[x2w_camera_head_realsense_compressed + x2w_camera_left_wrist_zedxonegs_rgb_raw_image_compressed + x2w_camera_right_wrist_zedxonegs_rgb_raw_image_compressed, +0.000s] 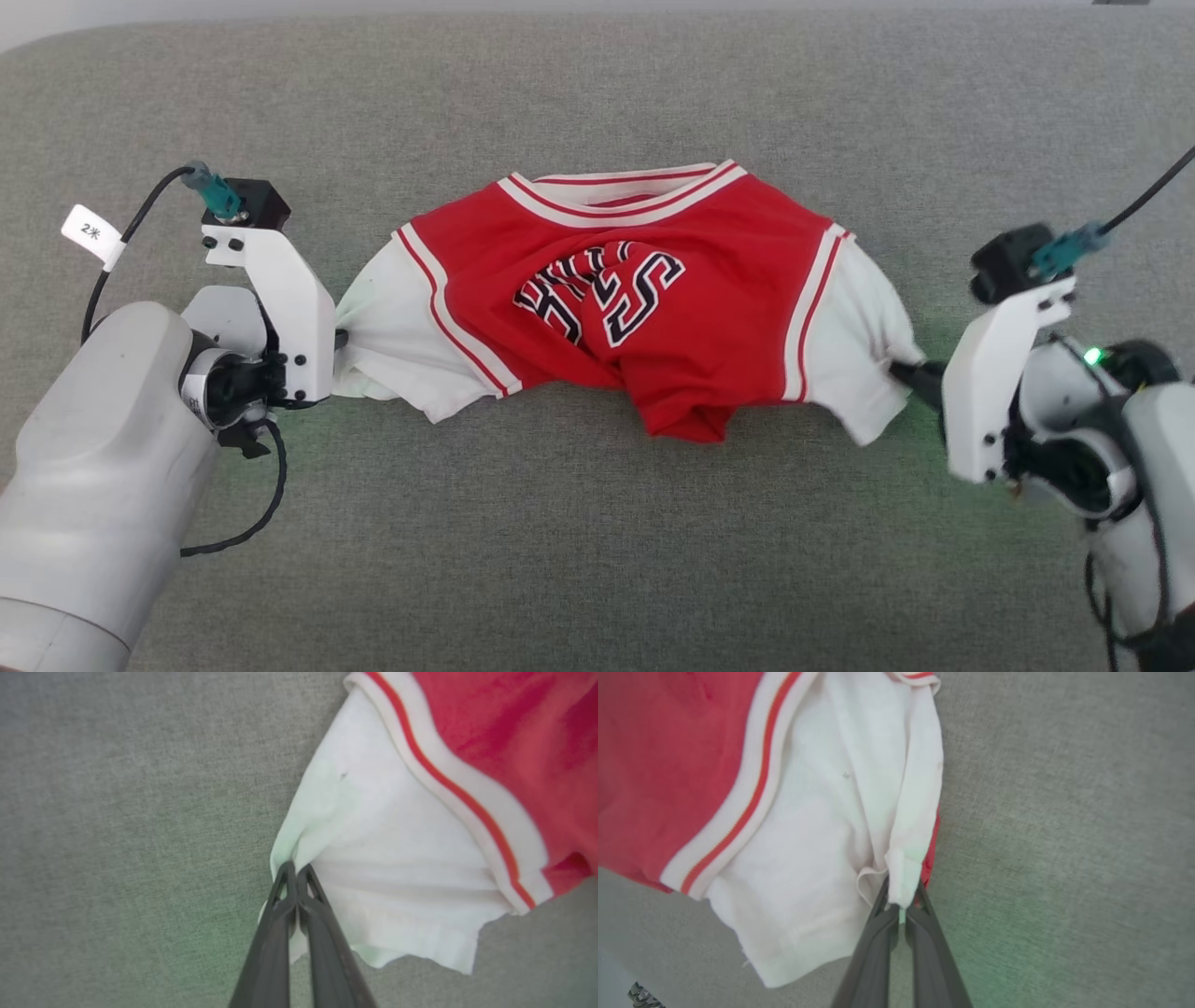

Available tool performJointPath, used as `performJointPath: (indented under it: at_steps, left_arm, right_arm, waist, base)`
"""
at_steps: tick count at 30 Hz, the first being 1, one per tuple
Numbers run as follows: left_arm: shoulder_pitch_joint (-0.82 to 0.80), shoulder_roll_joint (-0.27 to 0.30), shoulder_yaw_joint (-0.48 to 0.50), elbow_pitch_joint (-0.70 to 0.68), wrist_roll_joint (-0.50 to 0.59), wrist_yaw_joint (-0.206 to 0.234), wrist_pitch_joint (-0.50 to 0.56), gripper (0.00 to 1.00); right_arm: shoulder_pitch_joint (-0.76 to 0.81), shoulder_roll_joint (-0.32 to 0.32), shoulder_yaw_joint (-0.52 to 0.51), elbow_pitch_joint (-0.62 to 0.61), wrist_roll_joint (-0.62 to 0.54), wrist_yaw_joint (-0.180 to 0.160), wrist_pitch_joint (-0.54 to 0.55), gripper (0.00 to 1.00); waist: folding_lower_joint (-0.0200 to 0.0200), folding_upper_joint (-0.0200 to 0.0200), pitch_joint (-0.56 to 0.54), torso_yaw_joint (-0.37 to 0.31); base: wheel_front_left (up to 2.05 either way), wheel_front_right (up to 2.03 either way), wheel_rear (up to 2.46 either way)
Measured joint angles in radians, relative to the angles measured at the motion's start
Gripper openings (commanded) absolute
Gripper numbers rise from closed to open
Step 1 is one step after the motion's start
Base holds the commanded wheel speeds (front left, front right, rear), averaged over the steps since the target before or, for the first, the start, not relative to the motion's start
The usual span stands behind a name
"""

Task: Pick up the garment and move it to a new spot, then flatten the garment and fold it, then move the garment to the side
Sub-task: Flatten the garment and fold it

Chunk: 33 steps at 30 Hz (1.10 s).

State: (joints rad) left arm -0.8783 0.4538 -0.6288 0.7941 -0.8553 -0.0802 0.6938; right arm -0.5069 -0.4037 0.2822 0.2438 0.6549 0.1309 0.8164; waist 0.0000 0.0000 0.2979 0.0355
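A bright red sports jersey is seen lying on a grey woven fabric surface, roughly in the middle of the head view and between the two arms. Its long axis is laid from side to side, sleeve to sleeve, across the robot's front. The striped collar is pointed away from the robot, toward the top of the head view, and the hem is turned toward the robot. The front is faced upward, and the black-and-white chest lettering is creased and partly folded in on itself. The red body is bunched and rumpled rather than flat, with a fold of red cloth gathered at its near edge. The white sleeve on the robot's left is pinched at its outer edge by the left gripper. In the left wrist view the two dark fingers are pressed together with a thin gather of white cloth caught at their tips. The white sleeve on the robot's right is clamped in the same way by the right gripper. In the right wrist view a narrow fold of sleeve cuff is nipped between the closed fingers. Each sleeve is drawn outward toward its gripper. A green glow is cast on the cloth surface beside both grippers, and a small white label is carried on the cable of the left arm.
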Motion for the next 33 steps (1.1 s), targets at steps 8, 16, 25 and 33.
performJointPath:
  at_steps: [8,16,25,33]
  left_arm:
    - [-0.007,-0.002,-0.002,0.020,-0.002,-0.012,-0.027,0.91]
    - [0.007,0.011,0.004,0.015,-0.007,-0.018,-0.092,1.00]
    - [0.098,0.061,0.019,-0.128,0.017,-0.007,-0.263,1.00]
    - [0.232,0.092,0.042,-0.307,0.084,0.044,-0.526,1.00]
  right_arm:
    - [0.062,0.036,-0.019,-0.052,-0.013,0.000,0.000,0.23]
    - [0.103,0.051,-0.054,-0.077,-0.032,0.000,-0.023,1.00]
    - [0.170,0.067,-0.102,-0.117,-0.057,0.000,-0.061,1.00]
    - [0.226,0.084,-0.151,-0.168,-0.082,0.000,-0.115,1.00]
  waist:
    - [0.0000,0.0000,0.000,-0.004]
    - [0.0000,0.0000,-0.032,-0.005]
    - [0.0000,0.0000,-0.072,0.005]
    - [0.0000,0.0000,-0.094,0.015]
  base:
    - [0.00,0.00,0.00]
    - [0.00,0.00,0.00]
    - [0.00,0.00,0.00]
    - [0.00,0.00,0.00]
